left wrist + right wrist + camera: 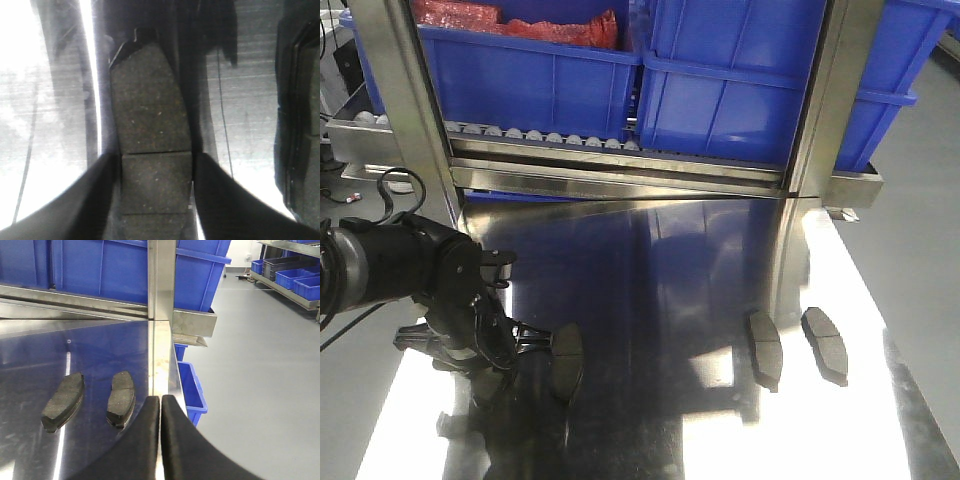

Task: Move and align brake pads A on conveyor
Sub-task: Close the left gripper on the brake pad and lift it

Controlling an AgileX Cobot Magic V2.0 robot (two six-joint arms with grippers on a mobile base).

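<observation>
Two grey brake pads (765, 348) (825, 343) lie side by side on the shiny steel table (670, 260), near its right edge. The right wrist view shows both pads (64, 401) (121, 397), ahead and left of my right gripper (160, 400), which is shut and empty. At the table's left, my left gripper (532, 350) is shut on a third brake pad (566, 360). In the left wrist view, its black fingers (100, 195) press both long edges of that pad (150, 115), friction face and grooves toward the camera.
A metal roller rack (550, 140) with large blue bins (730, 80) runs along the table's far side, behind steel posts (825, 110). A dark pad-like shape (302, 125) sits at the right edge of the left wrist view. Open floor (260, 370) lies beyond the table's right edge.
</observation>
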